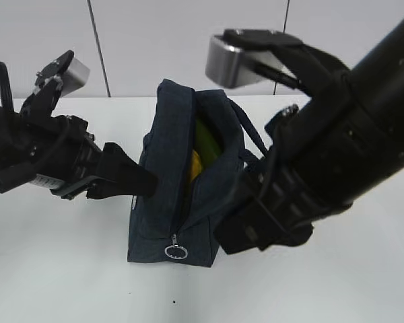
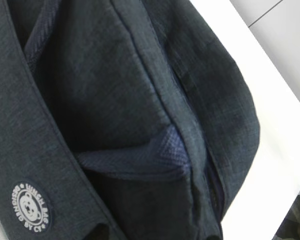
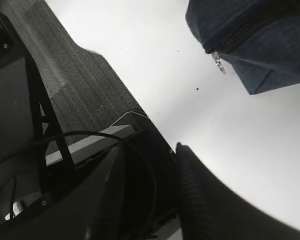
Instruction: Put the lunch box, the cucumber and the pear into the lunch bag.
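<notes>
The navy lunch bag (image 1: pixel 158 215) stands mid-table with its top unzipped. In the opening show the green cucumber (image 1: pixel 205 138) and, below it, the yellow pear (image 1: pixel 196 165). The lunch box is hidden. My left gripper (image 1: pixel 140 182) presses into the bag's left side; up close, bag fabric (image 2: pixel 115 100) fills the space between its fingertips (image 2: pixel 95 234), but it is still part open. My right gripper (image 1: pixel 229 232) hangs by the bag's right front corner, open and empty. From that wrist, its fingers (image 3: pixel 210 200) stand apart and the bag's corner (image 3: pixel 260 45) is at the upper right.
The zipper's silver ring pull (image 1: pixel 176 252) hangs at the bag's near end (image 3: pixel 218 62). The loop handle (image 1: pixel 252 138) droops over the bag's right side. The white table (image 1: pixel 67 269) ends at an edge (image 3: pixel 115 75), with dark floor and a black stand beyond.
</notes>
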Controlling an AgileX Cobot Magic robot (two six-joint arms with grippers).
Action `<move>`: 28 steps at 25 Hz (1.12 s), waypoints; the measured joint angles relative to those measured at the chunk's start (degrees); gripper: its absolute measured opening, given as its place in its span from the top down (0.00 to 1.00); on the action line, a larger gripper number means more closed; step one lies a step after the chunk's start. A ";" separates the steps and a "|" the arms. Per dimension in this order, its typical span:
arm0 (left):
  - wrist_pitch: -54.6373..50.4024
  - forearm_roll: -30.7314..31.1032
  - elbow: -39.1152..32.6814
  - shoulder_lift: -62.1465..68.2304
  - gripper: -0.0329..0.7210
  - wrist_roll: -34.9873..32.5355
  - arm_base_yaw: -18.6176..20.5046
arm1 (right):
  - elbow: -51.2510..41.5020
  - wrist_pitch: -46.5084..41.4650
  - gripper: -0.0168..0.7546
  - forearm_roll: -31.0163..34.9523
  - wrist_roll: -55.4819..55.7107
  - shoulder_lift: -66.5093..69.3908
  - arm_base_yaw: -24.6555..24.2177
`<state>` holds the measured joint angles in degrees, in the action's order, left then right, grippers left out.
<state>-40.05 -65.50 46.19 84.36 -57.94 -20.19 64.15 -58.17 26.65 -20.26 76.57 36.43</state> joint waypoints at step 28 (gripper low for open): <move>1.47 1.05 0.11 0.84 0.97 0.00 -1.01 | -38.66 24.55 0.71 75.61 -75.99 -0.63 0.00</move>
<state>-38.58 -64.45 46.30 85.20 -57.94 -21.20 25.50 -33.62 102.26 -96.25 75.94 36.43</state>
